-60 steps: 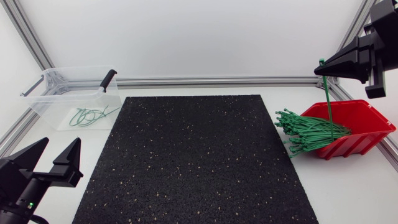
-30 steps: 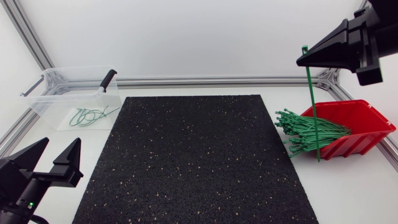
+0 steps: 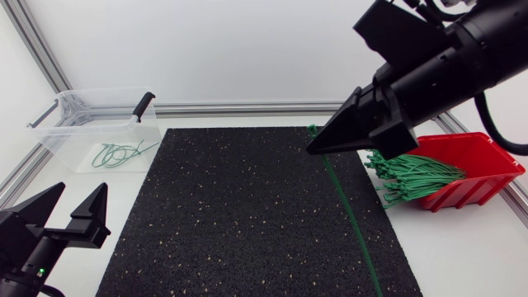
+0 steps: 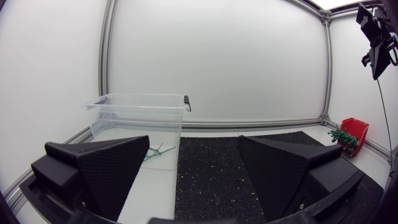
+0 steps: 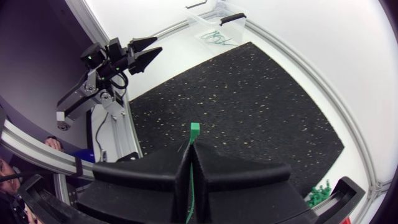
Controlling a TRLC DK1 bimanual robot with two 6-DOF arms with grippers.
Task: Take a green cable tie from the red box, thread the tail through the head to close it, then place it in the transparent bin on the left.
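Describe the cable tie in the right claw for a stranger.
Find the black mat mid-table. Over its right side the right claw pinches one green cable tie near its head. Unlike the bundle at the red box, it hangs alone, straight.

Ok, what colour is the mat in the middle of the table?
Black with fine pale speckles. The mat shows best in the head view.
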